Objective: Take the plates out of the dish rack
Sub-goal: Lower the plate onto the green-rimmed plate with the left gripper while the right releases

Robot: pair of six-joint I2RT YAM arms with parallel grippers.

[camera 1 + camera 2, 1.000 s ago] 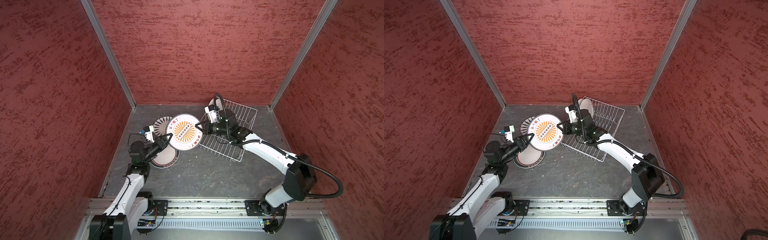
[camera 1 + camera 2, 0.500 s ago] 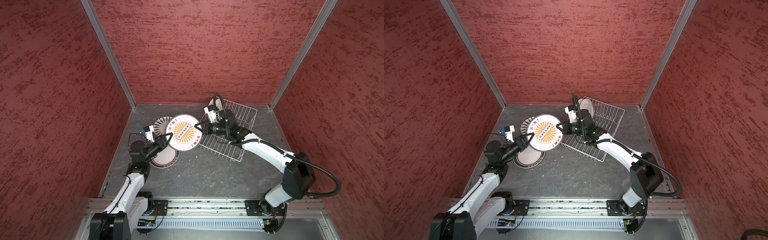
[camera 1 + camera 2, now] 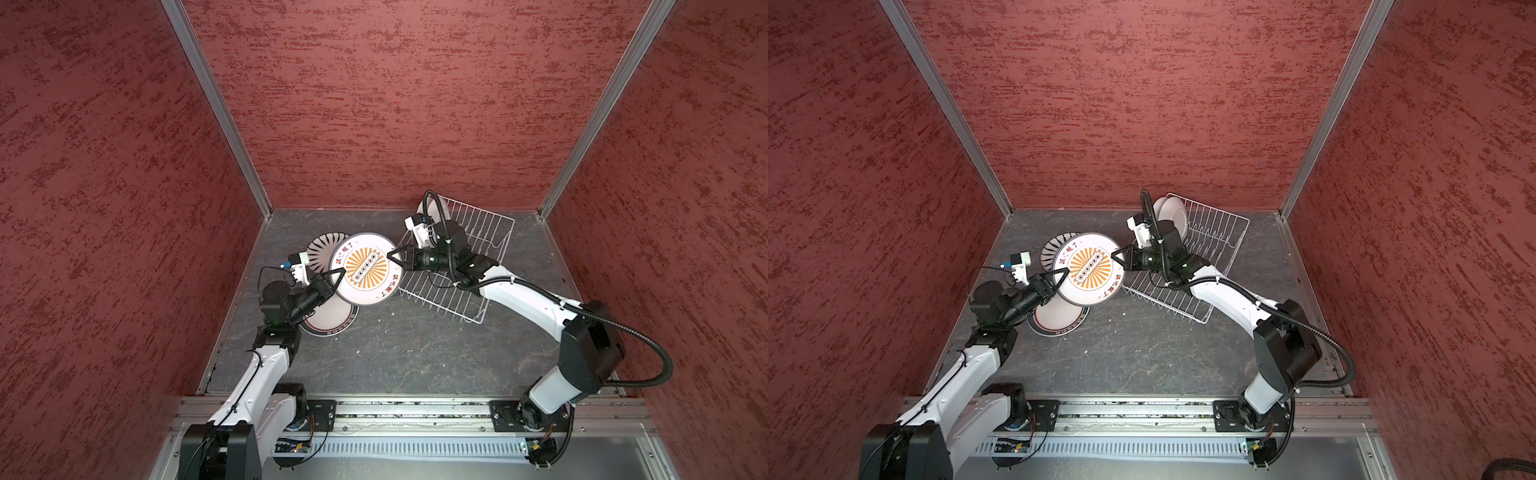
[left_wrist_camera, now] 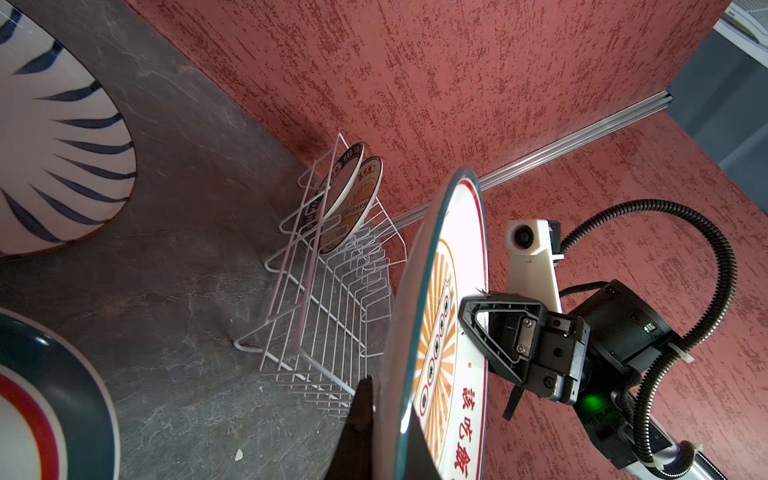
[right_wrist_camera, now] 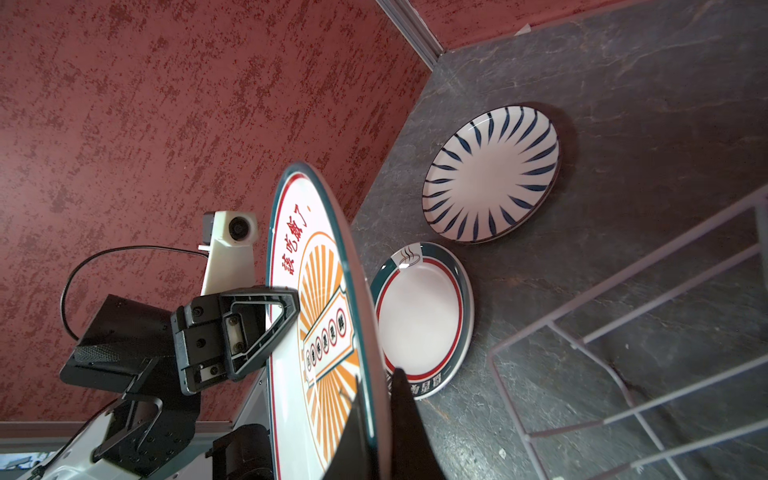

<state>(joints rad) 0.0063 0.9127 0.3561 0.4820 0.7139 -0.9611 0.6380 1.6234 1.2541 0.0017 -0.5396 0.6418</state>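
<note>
The orange sunburst plate [image 3: 365, 270] [image 3: 1088, 270] hangs tilted above the floor between both arms. My left gripper [image 3: 338, 272] [image 4: 386, 436] is shut on its left rim, one finger on each face. On the opposite rim my right gripper [image 3: 392, 255] [image 5: 378, 428] pinches the plate the same way. The white wire dish rack [image 3: 490, 232] [image 4: 332, 299] lies behind the right arm. Two plates [image 3: 1171, 212] [image 4: 353, 195] stand upright at its far end.
A black-striped plate [image 3: 322, 249] [image 5: 490, 174] lies flat on the grey floor behind the held plate. A dark-rimmed plate [image 3: 332, 318] [image 5: 422, 320] lies under the left gripper. Red walls close in the left, back and right sides.
The sunburst plate has stayed almost in place between the two grippers, shifting only slightly left. Both arms have barely moved.
</note>
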